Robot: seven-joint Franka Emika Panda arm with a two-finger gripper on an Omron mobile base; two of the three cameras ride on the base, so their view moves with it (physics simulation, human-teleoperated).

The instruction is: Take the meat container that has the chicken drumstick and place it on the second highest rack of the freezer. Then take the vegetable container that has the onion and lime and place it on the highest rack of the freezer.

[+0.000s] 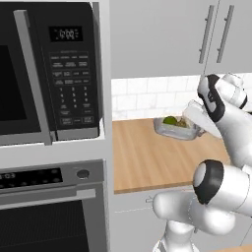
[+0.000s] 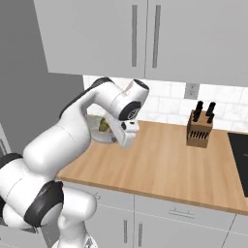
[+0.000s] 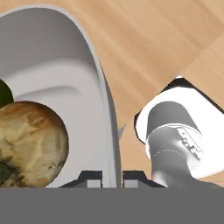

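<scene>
In the hand view the tan onion (image 3: 30, 144) lies inside the grey vegetable container (image 3: 65, 57), with a sliver of the dark-green lime (image 3: 3, 94) at the left edge. The container's thin rim runs down between my two fingertips, and my gripper (image 3: 111, 177) is shut on it. In the left base view the container (image 1: 173, 131) is at the back of the wooden counter (image 1: 147, 157) with the lime (image 1: 170, 120) showing on top. My wrist covers the container's right end. The container (image 2: 97, 135) peeks out behind my forearm in the right base view. The chicken drumstick and the freezer are out of view.
A black microwave (image 1: 49, 74) and an oven (image 1: 49, 206) fill the tall unit to the left of the counter. A knife block (image 2: 199, 128) stands at the back right, with a dark cooktop (image 2: 240, 155) beyond it. Upper cabinets (image 2: 145, 34) hang overhead.
</scene>
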